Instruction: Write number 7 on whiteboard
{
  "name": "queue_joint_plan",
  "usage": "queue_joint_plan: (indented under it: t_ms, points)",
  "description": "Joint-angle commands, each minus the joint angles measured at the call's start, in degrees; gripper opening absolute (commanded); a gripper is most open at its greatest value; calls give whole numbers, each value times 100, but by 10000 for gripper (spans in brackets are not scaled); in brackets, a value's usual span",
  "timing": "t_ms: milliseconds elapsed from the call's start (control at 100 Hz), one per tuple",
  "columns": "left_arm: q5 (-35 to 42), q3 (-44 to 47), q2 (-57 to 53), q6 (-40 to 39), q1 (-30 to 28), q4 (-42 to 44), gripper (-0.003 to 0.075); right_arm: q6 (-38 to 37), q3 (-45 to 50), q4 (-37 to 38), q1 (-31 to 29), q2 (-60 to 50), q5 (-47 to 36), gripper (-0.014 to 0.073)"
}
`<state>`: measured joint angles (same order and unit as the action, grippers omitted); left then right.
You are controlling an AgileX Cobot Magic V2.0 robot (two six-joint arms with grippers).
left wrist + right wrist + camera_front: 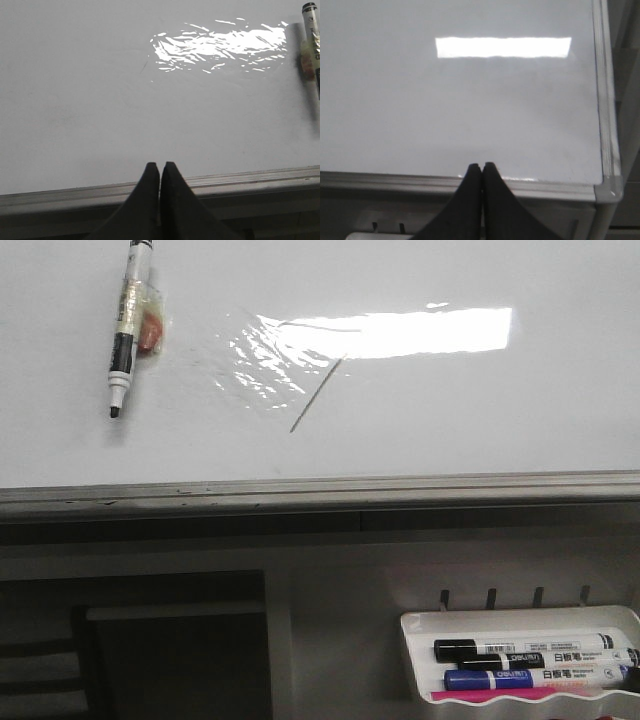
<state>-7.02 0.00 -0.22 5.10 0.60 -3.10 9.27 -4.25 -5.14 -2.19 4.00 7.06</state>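
Observation:
The whiteboard [480, 420] stands upright, glossy white with a grey edge strip, glare and a wrinkled shiny patch. The number 7 [316, 393] is a thin dark mark near its middle: a faint horizontal stroke and a longer diagonal slanting down-left. A marker [126, 335] wrapped in tape sits uncapped on the board at the left, tip toward the lower edge; it also shows in the left wrist view [312, 35]. My left gripper [160, 166] is shut and empty in front of the board's lower edge. My right gripper [483, 166] is shut and empty near the board's lower right corner. Neither gripper shows in the front view.
A small white tray [520, 625] with several markers hangs below the board's edge at the front right. The board's grey edge strip [320, 488] runs across the front. The board's right corner [607, 190] is close to my right gripper.

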Motion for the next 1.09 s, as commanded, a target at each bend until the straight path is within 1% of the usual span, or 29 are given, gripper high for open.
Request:
queue_joint_plan:
  t_ms: [0, 150, 180, 250, 1080]
  points:
    - [409, 204, -178, -62, 3, -47, -20, -26, 75, 131, -139, -68, -511, -53]
    - [409, 204, -178, -62, 3, -47, -20, -26, 685, 167, -149, -479, -752, -53]
    - [409, 204, -178, -62, 3, -47, -20, -26, 658, 205, -149, -600, -390, -53]
    - [422, 204, -166, -62, 3, -47, -20, -26, 659, 243, -160, -578, -496, -53]
    - [422, 204, -166, -62, 3, -47, -20, -26, 659, 243, -159, -578, -480, -53]
